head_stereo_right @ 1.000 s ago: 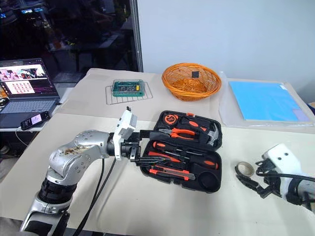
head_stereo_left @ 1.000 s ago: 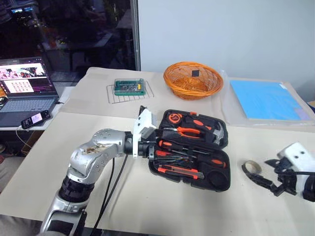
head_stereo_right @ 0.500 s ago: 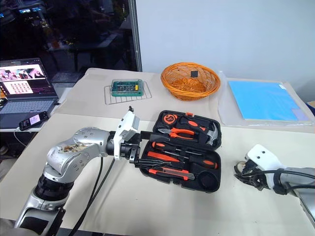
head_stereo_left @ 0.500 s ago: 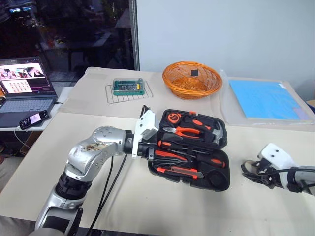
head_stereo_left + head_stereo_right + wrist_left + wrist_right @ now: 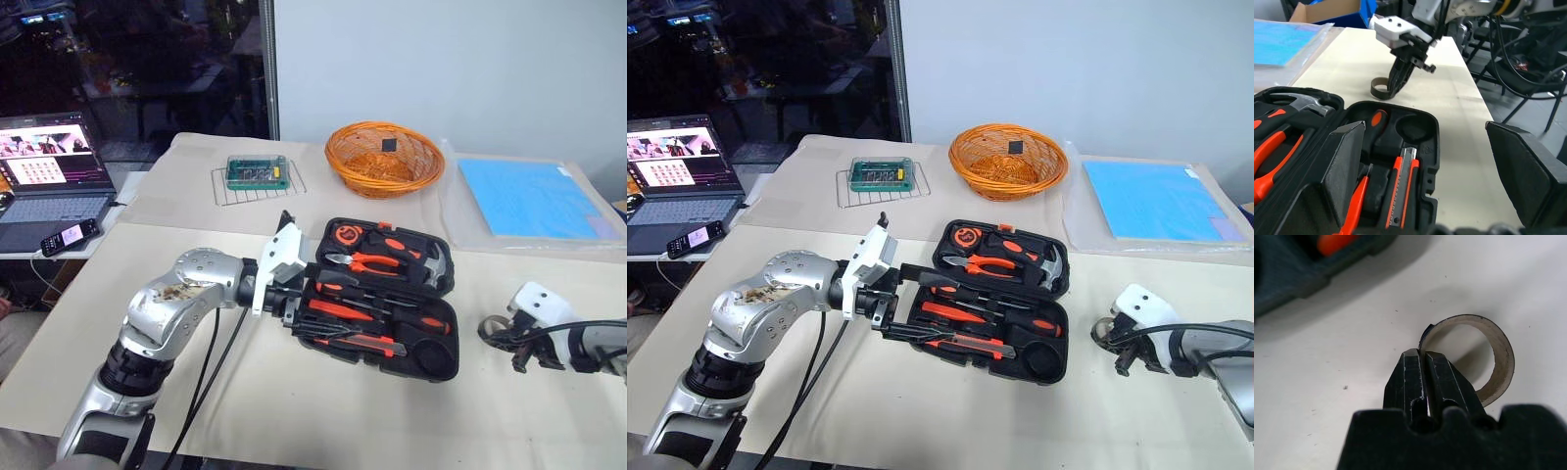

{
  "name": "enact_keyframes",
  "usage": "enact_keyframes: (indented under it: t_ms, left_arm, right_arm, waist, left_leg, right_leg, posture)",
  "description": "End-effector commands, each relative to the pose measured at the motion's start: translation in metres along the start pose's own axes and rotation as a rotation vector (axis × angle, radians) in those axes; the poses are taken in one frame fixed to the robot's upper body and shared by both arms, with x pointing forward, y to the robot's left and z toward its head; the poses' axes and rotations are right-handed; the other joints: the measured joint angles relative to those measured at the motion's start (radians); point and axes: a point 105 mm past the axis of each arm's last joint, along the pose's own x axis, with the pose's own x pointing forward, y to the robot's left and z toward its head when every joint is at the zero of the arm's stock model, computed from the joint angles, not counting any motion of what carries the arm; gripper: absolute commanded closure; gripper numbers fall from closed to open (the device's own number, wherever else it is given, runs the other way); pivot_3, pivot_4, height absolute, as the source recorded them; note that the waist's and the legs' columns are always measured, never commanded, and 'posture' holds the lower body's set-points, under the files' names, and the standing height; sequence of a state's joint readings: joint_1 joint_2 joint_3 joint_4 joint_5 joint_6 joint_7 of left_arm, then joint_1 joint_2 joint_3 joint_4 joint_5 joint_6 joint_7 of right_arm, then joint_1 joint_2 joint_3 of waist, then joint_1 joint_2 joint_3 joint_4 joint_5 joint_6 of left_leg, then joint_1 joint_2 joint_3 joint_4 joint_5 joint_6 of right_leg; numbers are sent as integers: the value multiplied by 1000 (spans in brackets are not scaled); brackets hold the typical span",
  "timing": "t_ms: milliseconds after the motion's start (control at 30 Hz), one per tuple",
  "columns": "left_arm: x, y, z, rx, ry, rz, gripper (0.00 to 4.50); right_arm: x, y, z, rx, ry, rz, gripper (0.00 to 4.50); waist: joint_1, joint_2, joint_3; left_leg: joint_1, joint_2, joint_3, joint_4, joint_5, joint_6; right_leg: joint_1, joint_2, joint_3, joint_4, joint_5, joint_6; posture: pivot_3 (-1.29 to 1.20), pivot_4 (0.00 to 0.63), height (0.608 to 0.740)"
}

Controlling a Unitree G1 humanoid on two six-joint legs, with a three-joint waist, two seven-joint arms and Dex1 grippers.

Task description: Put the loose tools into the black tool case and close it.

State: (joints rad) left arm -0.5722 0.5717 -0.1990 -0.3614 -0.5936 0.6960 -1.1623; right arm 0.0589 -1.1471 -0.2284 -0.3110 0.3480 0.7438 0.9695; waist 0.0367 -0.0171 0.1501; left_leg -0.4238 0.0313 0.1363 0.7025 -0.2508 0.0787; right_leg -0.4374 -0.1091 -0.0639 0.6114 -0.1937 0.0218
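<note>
Since a second ago our right gripper [image 5: 1422,363] has closed onto the tape roll's [image 5: 1498,357] wall on the table right of the open tool case [image 5: 431,364], while our left gripper [image 5: 1440,161] hangs agape over its near edge.

case [image 5: 1048,364]: showing matt black moulded plastic
tape roll [image 5: 1488,355]: looking papery, dull
basket [image 5: 385,157]: showing woven wicker

No text, label, brand, number or sign can be read on anything here.
</note>
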Motion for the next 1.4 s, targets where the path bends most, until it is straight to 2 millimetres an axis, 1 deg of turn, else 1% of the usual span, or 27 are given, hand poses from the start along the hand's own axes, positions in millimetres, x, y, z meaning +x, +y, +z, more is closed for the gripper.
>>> enact_keyframes:
  t_ms: [33,133,200,333,567,767,933,1033,1100,1133,1200,1233,1333,1367,1400]
  left_arm:
    - [-3,-3,2,21,-14,-11,297]
    - [-4,-5,1,16,-13,-12,297]
    - [-4,-6,1,15,-12,-16,297]
    - [-9,-9,-2,9,0,-23,297]
    - [-14,-11,-5,-1,16,-6,297]
    - [-15,-12,-5,-9,20,13,297]
    - [-15,-12,-6,-8,22,27,297]
    - [-15,-11,-7,-9,24,38,297]
    - [-15,-10,-7,-10,24,47,297]
    - [-15,-10,-7,-10,24,49,297]
    - [-15,-9,-8,-12,24,55,297]
    - [-16,-8,-9,-22,21,68,297]
    - [-16,-6,-10,-41,13,103,297]
    - [-17,-4,-10,-58,-2,120,297]
    - [-17,-1,-10,-71,-15,138,297]
  right_arm:
    - [-27,19,40,-54,-95,77,4491]
    - [-29,39,55,-103,-99,137,4491]
    - [-27,50,58,-127,-93,174,4491]
    - [-13,67,53,-155,-76,215,4491]
    - [0,89,49,-171,-73,292,4491]
    - [10,98,44,-175,-44,328,4491]
    - [18,93,35,-147,11,323,4491]
    - [19,92,35,-140,21,342,4491]
    - [19,95,34,-141,24,376,3775]
    - [18,96,34,-141,24,388,3614]
    - [18,94,36,-140,12,382,2867]
    - [16,92,40,-142,-8,376,2628]
    - [12,84,51,-124,-79,328,1457]
    - [9,83,54,-127,-110,327,1182]
    - [7,83,58,-135,-141,321,1182]
  waist:
    - [-1,0,0]
    - [0,0,0]
    - [0,-1,0]
    - [1,-1,0]
    - [0,-1,1]
    - [0,-1,1]
    - [0,-2,1]
    - [0,-2,1]
    - [0,-2,1]
    - [1,-2,1]
    - [1,-2,1]
    - [1,-2,1]
    - [1,-3,2]
    - [1,-3,2]
    - [1,-3,2]
  left_leg:
    - [0,0,0,0,0,0]
    - [0,1,-1,0,0,0]
    - [0,1,-1,0,0,-1]
    - [-1,1,-1,0,0,0]
    - [-1,1,-1,0,0,0]
    - [-1,1,-1,0,0,0]
    - [-1,1,-1,0,0,0]
    - [-1,1,-1,0,0,0]
    - [-1,1,0,0,0,0]
    - [-1,1,0,0,0,0]
    - [-1,1,-1,0,0,0]
    - [-1,1,-1,0,0,0]
    - [-1,1,-1,-1,0,0]
    - [-1,1,-1,-1,0,0]
    - [-1,1,-1,-1,0,0]
  right_leg:
    - [0,0,0,0,0,0]
    - [0,1,-1,0,0,0]
    - [0,1,-1,0,0,0]
    - [0,-1,-1,-1,0,0]
    - [-1,-1,-1,-1,0,0]
    - [-1,-2,-1,0,0,0]
    - [-1,-2,-1,0,0,0]
    - [-1,-2,-1,-1,0,0]
    - [-1,-2,-1,-1,0,0]
    - [-1,-2,-1,-1,0,0]
    - [-1,-2,-1,-1,0,0]
    - [-1,-2,-2,-1,0,-1]
    - [-1,-1,-2,-1,0,-1]
    - [-1,-1,-2,-1,0,-1]
    - [-1,-1,-2,-1,0,-1]
  posture:
    - [0,150,740]
    - [0,150,740]
    - [0,150,740]
    - [0,150,740]
    - [0,150,740]
    - [0,150,740]
    - [0,150,740]
    - [0,150,740]
    - [0,150,740]
    - [0,150,740]
    - [0,150,740]
    - [0,150,740]
    - [0,150,740]
    - [0,150,740]
    - [0,150,740]
